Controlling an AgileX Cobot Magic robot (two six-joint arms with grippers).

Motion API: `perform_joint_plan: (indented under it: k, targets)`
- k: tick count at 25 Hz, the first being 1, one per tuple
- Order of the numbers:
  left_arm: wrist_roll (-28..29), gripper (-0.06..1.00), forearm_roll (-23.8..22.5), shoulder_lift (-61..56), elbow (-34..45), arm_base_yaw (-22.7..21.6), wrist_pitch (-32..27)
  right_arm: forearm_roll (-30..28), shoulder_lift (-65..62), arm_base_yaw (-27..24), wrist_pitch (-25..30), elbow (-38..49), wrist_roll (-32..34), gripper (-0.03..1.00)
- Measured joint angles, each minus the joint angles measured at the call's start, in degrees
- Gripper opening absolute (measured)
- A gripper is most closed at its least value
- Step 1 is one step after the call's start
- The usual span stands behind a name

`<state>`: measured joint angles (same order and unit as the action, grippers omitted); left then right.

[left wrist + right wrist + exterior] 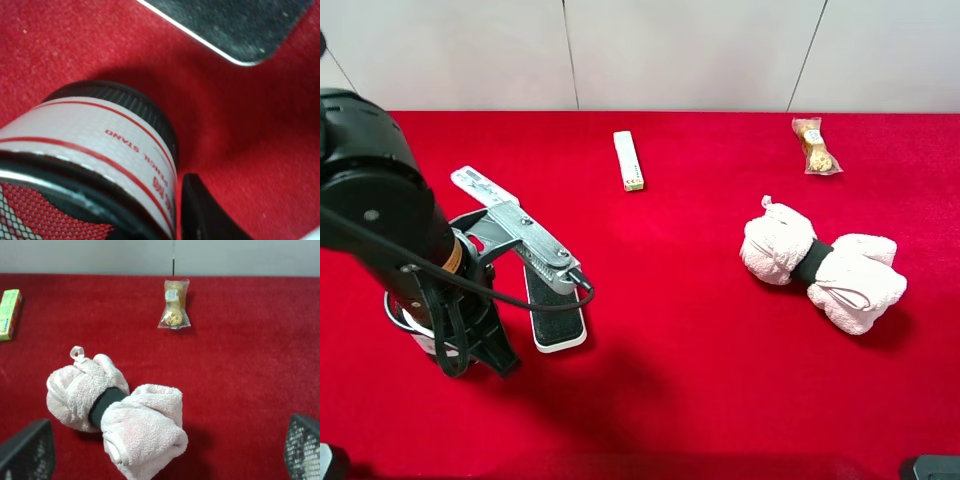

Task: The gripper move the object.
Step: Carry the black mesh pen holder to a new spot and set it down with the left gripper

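1. Exterior high: The left gripper (480, 345), on a bulky black arm, hangs over the pen cup (410, 332) at 9 o'clock on the red cloth table (680, 400). Only a sliver of the cup's white label shows beneath the arm. Just at the cup's 3 o'clock lies a flat black-and-white eraser block (558, 318), its far end overhung by a silver-grey metal piece (532, 245). A green-and-white box (628, 160) sits at 12 o'clock and a snack packet (815, 146) at 2 o'clock, both near the far edge by the pale wall (700, 50). A rolled towel (860, 280) with a black band lies at 3 o'clock. Bare cloth runs wide from the centre to 6 o'clock.
2. Left wrist: The pen cup (100, 135) stands on the cloth, label reading "PENCIL STAND". One black finger (200, 215) lies against its wall; its partner is out of sight, but the grip is closed on the cup. The eraser block (235, 25) lies near, with cloth between.
3. Right wrist: The right gripper (165, 450) is spread wide and holds nothing. The towel (140, 425) lies on the cloth ahead, with the snack packet (174, 305) and box (9, 314) beyond.
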<state>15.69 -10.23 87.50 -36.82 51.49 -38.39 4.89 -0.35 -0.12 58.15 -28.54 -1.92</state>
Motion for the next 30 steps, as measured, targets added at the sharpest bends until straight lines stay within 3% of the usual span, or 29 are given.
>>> perform_joint_plan:
  k: [7, 21, 24, 30]
  targets:
    - [4.1, 0.07, -4.02, 0.05, 2.07, 0.0, 4.75, 0.0, 0.0, 0.0, 0.0, 0.0, 0.0, 0.69]
    - [10.0, 0.08, -6.66, 0.05, 3.03, 0.0, 6.0, 0.0, 0.0, 0.0, -0.06, 0.0, 0.0, 0.69]
    - [10.08, 0.14, -7.65, 0.05, 3.03, 0.0, 6.25, 0.0, 0.0, 0.0, -0.06, 0.0, 0.0, 0.69]
    - [10.39, 0.36, -7.79, 0.05, 3.03, 0.0, 6.53, 0.0, 0.0, 0.0, -0.06, 0.0, 0.0, 0.69]
